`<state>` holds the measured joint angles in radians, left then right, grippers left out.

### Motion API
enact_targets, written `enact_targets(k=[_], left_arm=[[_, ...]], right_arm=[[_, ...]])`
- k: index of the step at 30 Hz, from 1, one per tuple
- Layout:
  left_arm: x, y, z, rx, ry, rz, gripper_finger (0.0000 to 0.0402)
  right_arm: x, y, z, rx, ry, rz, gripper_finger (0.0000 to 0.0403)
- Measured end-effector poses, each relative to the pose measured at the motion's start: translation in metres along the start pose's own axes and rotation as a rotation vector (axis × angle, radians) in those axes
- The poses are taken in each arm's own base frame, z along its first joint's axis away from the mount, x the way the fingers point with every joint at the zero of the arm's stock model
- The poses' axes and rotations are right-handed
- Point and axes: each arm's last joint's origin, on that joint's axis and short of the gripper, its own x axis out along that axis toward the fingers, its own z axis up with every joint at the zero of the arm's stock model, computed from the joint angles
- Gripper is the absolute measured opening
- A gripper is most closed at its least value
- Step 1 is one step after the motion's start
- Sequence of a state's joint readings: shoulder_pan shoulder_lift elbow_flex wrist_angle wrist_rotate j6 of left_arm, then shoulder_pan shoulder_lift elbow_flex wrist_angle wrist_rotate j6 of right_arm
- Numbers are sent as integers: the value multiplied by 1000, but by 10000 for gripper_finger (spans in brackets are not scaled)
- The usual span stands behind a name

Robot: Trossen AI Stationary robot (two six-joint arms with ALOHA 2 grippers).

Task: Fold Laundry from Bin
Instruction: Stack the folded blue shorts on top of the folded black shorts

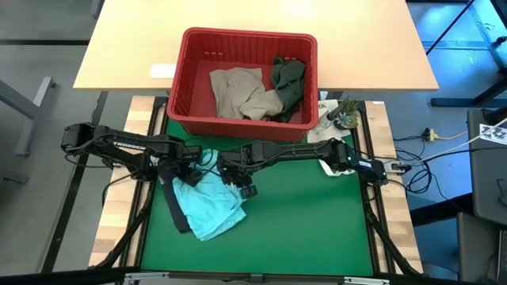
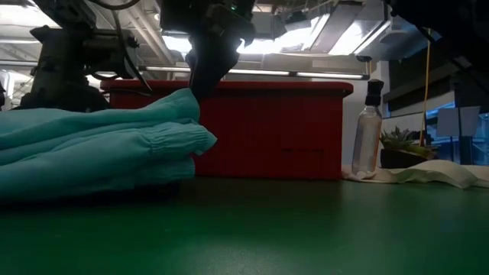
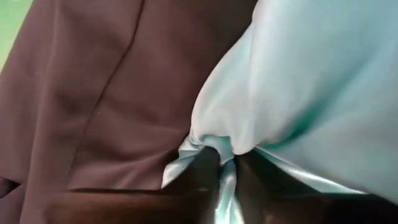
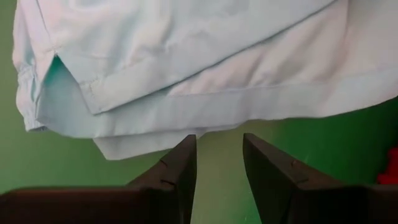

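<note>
Pinching teal garment (image 3: 298, 93) edge, left tool (image 3: 227, 171).

A green mat (image 1: 301, 229) covers the desk, with a pale wooden table (image 1: 372, 47) behind it. The floor (image 1: 40, 39) is grey. Ceiling lights (image 2: 306, 34) glow overhead. A spray bottle (image 2: 367, 130) and small plant (image 1: 346, 112) stand nearby.

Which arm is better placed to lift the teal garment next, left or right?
Probably the left: the left gripper is pinched on a fold of the teal garment. The right gripper is open just short of its hem, holding nothing.
</note>
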<state>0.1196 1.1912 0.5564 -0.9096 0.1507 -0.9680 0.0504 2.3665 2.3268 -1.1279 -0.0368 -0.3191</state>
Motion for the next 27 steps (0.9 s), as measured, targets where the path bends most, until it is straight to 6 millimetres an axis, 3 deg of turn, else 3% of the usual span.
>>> enact_targets(k=[2,8,19,27], left_arm=[[0,0,0,-2,3,-6,11],[-9,-4,1,-14,9,-13,4],[-80,-10,-3,11,-58,172,1],[-116,-11,-9,-5,-51,208,1]], right_arm=[[0,0,1,0,-5,-2,131],[0,0,0,0,-4,-2,131],[0,0,0,0,-5,-2,131],[0,0,1,-1,-12,-4,131]])
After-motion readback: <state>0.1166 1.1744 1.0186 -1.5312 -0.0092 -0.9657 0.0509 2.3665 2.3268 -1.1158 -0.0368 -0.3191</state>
